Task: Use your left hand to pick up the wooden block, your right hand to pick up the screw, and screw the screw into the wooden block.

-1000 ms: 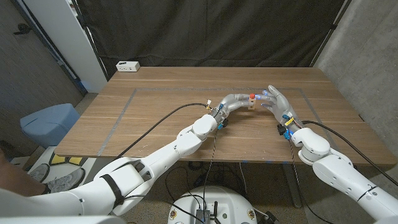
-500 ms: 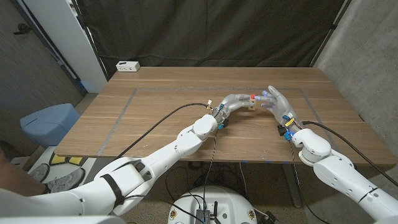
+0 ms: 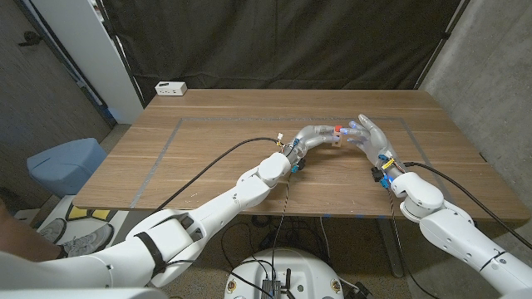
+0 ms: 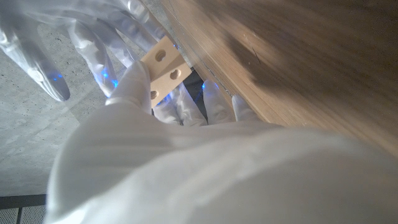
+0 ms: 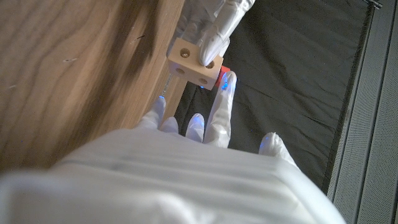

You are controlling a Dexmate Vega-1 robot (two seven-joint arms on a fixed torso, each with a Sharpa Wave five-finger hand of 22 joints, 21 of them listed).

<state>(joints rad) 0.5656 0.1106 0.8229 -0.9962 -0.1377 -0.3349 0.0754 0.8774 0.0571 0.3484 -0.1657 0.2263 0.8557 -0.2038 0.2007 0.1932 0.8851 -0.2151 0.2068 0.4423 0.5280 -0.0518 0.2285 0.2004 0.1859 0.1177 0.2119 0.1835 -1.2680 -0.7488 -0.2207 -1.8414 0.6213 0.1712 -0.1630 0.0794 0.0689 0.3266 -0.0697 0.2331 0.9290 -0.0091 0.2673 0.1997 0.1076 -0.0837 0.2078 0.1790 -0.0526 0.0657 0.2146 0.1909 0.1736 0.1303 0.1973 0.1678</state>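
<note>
Head view, near to far: both arms in from the near edge of the desk (image 3: 208,158), meeting right of centre, above the desk top. Left hand (image 3: 314,135) holding the wooden block (image 3: 337,138), fingers closed on it. Right hand (image 3: 371,138) just beside the block on its far-right side, fingertips against it. Red and white speck at the block's top, taken for the screw (image 3: 337,129); too small to make out more.

Compared with the pictures of a second and half a second ago: no visible shift of either arm, the block or the red speck. Cable loop (image 3: 224,149) on the desk likewise unmoved. White box (image 3: 171,88) at the far left corner as before.

Left wrist view: block (image 4: 163,70) pinched between own fingers (image 4: 138,84), three drilled holes showing; the other hand's pale fingers close alongside.

Right wrist view: block (image 5: 194,66) gripped from the far side by the left hand's fingers (image 5: 214,31); red part of the screw (image 5: 224,77) at the block's edge, one finger (image 5: 221,109) of the right hand against it. Grasp on the screw probable, not confirmed: cannot tell.

Judgement: no progress visible over the last second. Likely a pause mid-alignment or a very slow turn of the screw. Thread engagement not verifiable.
</note>
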